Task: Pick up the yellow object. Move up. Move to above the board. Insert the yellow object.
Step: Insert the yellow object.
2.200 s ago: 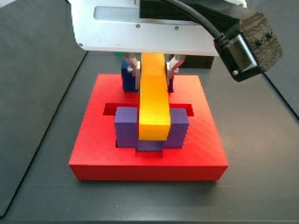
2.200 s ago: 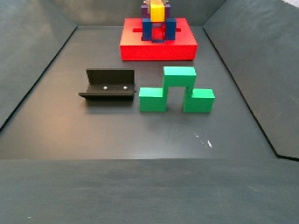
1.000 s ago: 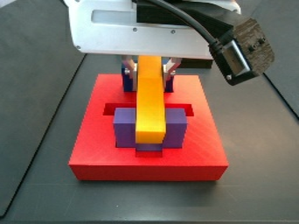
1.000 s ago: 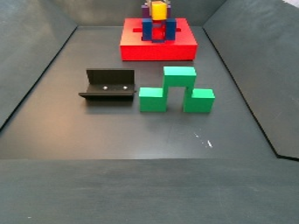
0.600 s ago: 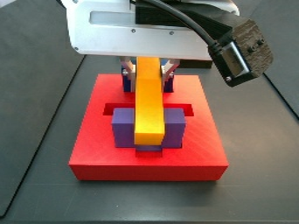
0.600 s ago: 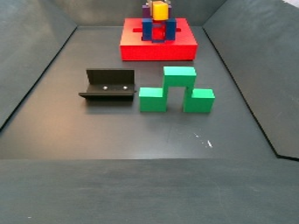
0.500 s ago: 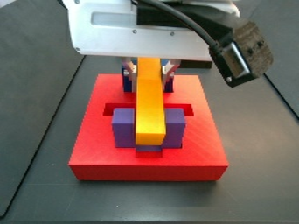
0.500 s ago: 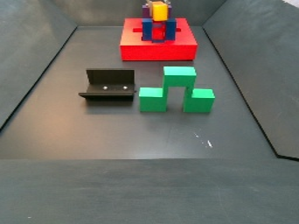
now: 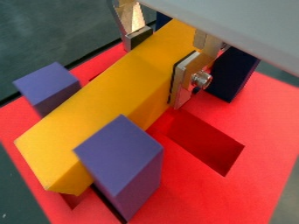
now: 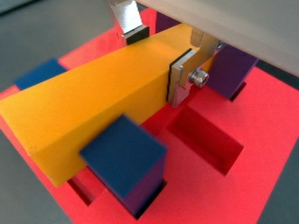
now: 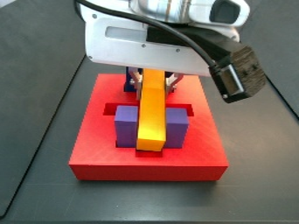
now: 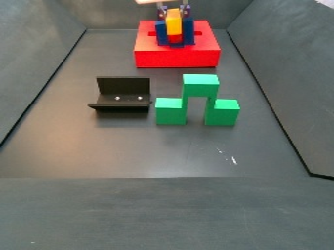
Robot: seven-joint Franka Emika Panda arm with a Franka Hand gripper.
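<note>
The yellow object (image 11: pixel 149 118) lies lengthwise between two purple blocks (image 11: pixel 176 127) on the red board (image 11: pixel 93 156), its top about level with theirs. It shows large in both wrist views (image 9: pixel 105 114) (image 10: pixel 93 105). My gripper (image 11: pixel 153 80) stands over the bar's middle, with the jaws on either side of it. One silver finger (image 9: pixel 187 79) presses flat on the bar's side. The opposite finger is partly hidden behind the bar. In a side view the board (image 12: pixel 178 54) sits far back, with the gripper (image 12: pixel 173 12) above it.
An open cut-out slot (image 9: pixel 208 144) lies in the board beside the bar. A blue block (image 9: pixel 233 74) stands behind the fingers. One green arch-shaped piece and the dark fixture (image 12: pixel 120 96) stand mid-floor. Grey walls enclose the floor.
The gripper has moved down with the yellow bar. The bar now sits lower, sunk between the purple blocks instead of above them.
</note>
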